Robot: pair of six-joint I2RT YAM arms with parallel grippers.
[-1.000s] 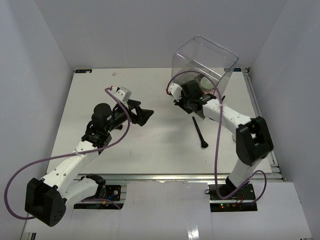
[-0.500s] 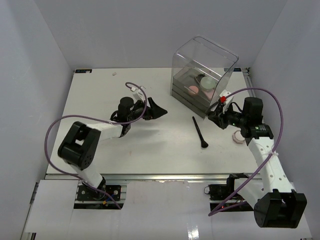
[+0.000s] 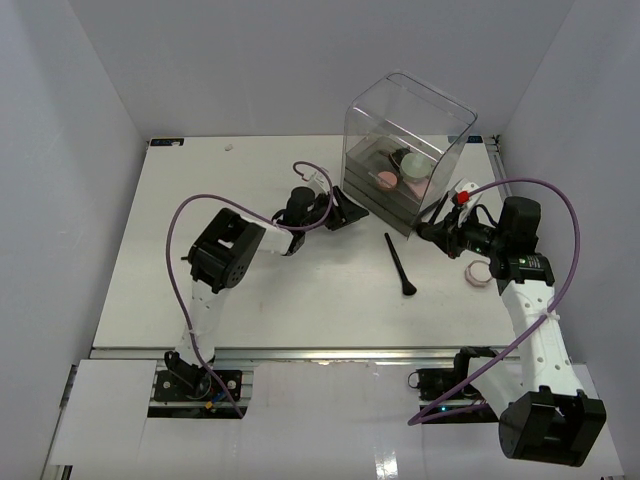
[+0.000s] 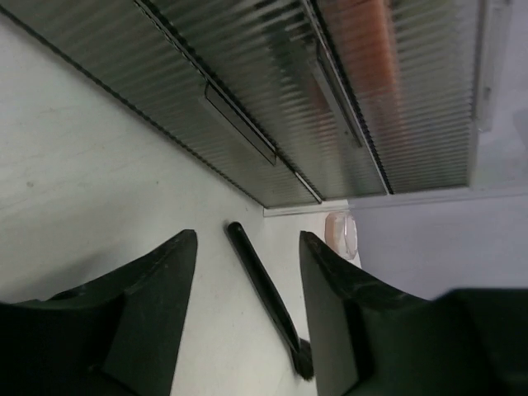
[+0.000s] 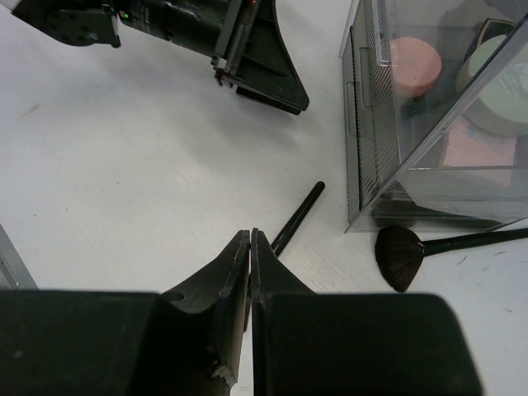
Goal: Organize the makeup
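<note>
We log left gripper [image 4: 247, 239]: fingers apart, empty, facing the drawer box [image 4: 289, 82] | right gripper [image 5: 250, 247]: fingers pressed together on nothing | black brush [image 3: 397, 264] lies on the table [image 3: 200, 200] between our grippers | pink compact [image 5: 412, 66] and pale green compact [image 5: 499, 99] sit inside the box | fan brush [image 5: 400, 256] just beside its base

**Brushes, black-handled: two.** One slim brush [image 3: 398, 262] lies on the counter [image 3: 200, 220], ahead of the left fingers [image 4: 157, 297] and just past the tips of the right fingers [image 5: 227, 276]. One fan brush [image 5: 400, 256] lies beside the right fingers, to their right.

**Round containers: three.** One pink compact [image 5: 412, 66] and one pale green compact [image 5: 503, 103] sit beyond the right fingers. One pink round pot [image 3: 478, 273] sits behind them.

**Flat pink square [image 5: 478, 144]: one.**

**Clear drawer box [image 3: 405, 120]: one.**
</note>
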